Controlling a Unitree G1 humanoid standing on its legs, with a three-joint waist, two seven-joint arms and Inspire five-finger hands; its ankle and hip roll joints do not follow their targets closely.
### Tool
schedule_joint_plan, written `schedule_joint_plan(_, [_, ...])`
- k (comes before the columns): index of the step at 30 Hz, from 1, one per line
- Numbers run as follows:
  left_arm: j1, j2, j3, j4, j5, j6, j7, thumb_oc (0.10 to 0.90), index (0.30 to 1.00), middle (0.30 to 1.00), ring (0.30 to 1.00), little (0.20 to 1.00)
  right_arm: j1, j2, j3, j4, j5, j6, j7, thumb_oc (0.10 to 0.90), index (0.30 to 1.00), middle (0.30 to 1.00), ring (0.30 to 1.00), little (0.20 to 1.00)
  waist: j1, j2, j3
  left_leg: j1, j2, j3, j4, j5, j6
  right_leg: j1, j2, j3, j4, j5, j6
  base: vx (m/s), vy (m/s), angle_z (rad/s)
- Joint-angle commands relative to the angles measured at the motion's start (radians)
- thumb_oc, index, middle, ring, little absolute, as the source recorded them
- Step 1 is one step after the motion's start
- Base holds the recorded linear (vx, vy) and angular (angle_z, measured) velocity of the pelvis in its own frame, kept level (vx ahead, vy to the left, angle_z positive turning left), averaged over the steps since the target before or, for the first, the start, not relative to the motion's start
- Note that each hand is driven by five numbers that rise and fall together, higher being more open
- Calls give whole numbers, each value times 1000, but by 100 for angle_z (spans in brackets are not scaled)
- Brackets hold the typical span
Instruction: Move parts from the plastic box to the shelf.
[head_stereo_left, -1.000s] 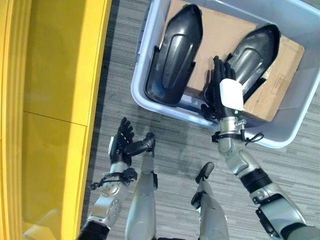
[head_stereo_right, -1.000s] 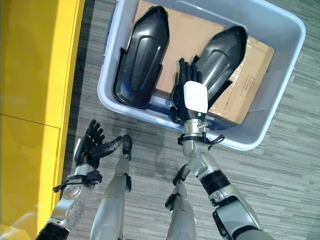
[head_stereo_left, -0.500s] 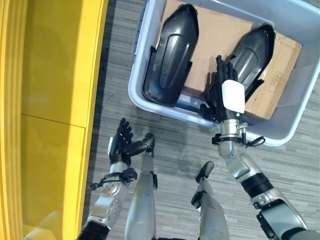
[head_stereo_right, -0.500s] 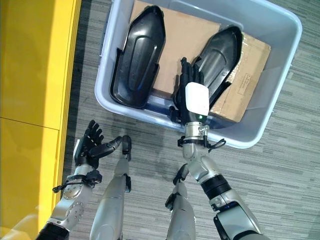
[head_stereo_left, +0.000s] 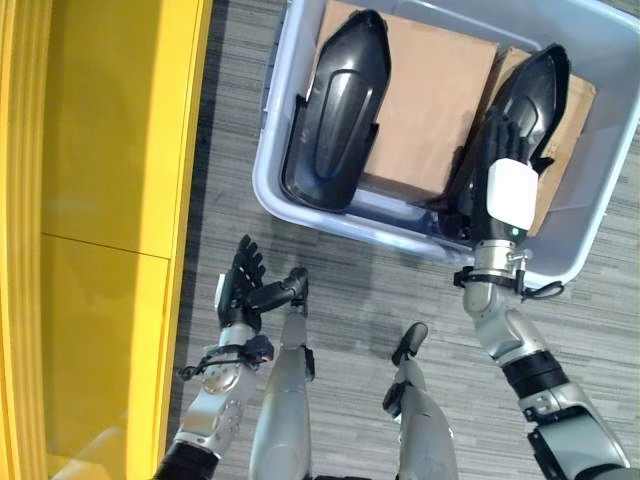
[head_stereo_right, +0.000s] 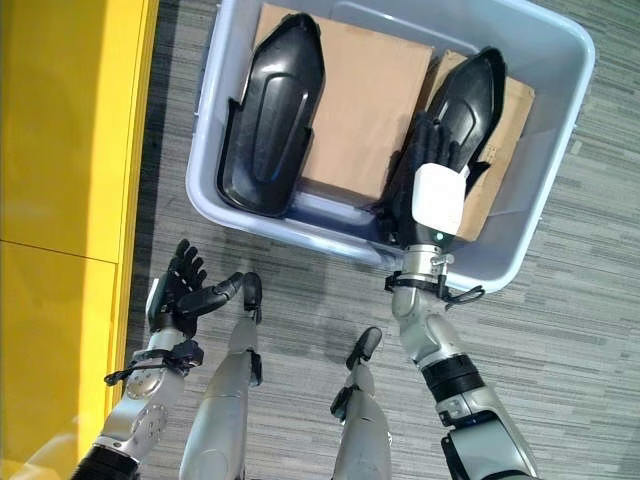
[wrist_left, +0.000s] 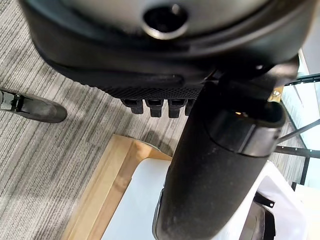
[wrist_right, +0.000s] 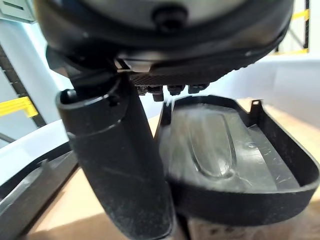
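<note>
**Right hand reaching onto a black part inside the plastic box**

A pale blue-grey rectangular plastic box is sitting on the grey striped carpet floor, beside a tall yellow shelf panel. Inside the box, two long black moulded plastic parts are lying on brown cardboard boxes: the left-hand black part is resting near the box's left wall, well apart from the right-hand black part.

The right hand, bearing a white cover, is reaching over the box's near wall and lying over the lower end of the right-hand black part. Its fingers are stretching along the part's rim, and they are not clamping it.

The left hand is hanging over the floor outside the box, fingers spread apart and holding nothing.
</note>
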Motion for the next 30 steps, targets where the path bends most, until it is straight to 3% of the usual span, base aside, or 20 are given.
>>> schedule_joint_plan(1, [20,13,24,-91,49,-73,-6,900,1000,1000,1000,1000,-66,-93,-56,-120,-91,-24,-95,900,1000,1000,1000,1000,-10,20,4,121,11,3,-28,-87,-8,7,-28,65,21,87,14,0,0,0])
schedule_joint_plan(23, [38,20,39,-103,62,-62,0,900,1000,1000,1000,1000,16,-47,-74,-202,-23,-86,-97,900,1000,1000,1000,1000,-36,18,4,140,12,16,-28,-92,-5,7,-29,86,25,86,12,0,0,0])
schedule_joint_plan(30, [43,18,43,-100,60,-59,5,900,1000,1000,1000,1000,26,-18,-78,-176,56,-107,-92,900,1000,1000,1000,1000,-41,16,4,138,13,20,-28,-94,-3,0,-26,90,25,85,10,-3,-2,-4])
